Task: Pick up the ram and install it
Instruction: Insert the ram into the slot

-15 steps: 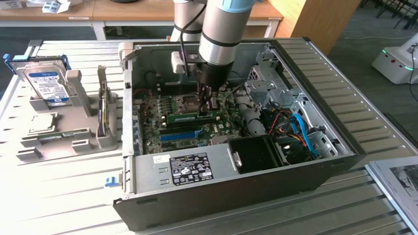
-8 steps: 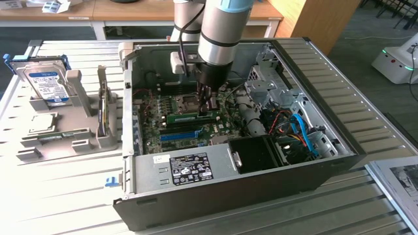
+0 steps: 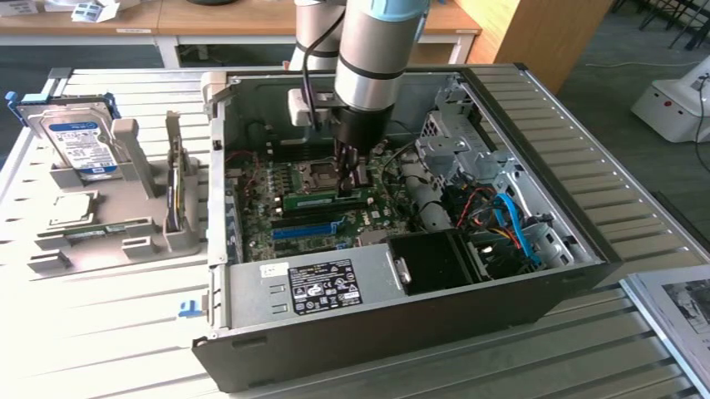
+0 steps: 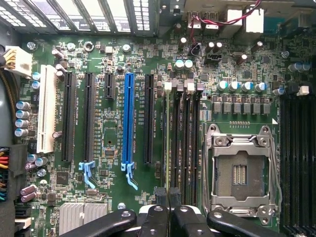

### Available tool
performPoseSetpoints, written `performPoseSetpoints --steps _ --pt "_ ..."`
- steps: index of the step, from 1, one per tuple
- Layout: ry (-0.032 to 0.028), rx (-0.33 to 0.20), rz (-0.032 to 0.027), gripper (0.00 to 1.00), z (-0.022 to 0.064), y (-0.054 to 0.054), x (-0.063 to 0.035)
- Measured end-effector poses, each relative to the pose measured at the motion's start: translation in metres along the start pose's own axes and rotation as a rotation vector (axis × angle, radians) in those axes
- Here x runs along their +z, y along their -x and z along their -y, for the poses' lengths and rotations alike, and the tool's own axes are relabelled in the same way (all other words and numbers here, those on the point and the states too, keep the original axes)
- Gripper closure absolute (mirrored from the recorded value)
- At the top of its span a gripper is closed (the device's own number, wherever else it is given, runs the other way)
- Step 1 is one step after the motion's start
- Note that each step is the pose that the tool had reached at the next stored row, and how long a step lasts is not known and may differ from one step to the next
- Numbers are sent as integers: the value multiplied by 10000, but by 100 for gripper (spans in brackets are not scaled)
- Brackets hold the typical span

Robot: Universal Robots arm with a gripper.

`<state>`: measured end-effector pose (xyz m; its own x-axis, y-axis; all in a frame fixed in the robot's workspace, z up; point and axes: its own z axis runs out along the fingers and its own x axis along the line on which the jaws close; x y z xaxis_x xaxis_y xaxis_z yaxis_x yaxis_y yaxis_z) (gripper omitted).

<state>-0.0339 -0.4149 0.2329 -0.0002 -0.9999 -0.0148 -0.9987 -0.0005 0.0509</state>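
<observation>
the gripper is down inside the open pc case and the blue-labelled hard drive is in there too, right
Not quite. The gripper is down inside the open PC case, but the blue-labelled hard drive stands in the grey holder outside the case, on the exterior view's left. The exterior view shows this.
</observation>
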Motion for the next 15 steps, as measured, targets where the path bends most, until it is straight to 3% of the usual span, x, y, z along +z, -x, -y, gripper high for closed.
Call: performPoseSetpoints --steps 15 --pt "-18 27 0 89 -8 1 0"
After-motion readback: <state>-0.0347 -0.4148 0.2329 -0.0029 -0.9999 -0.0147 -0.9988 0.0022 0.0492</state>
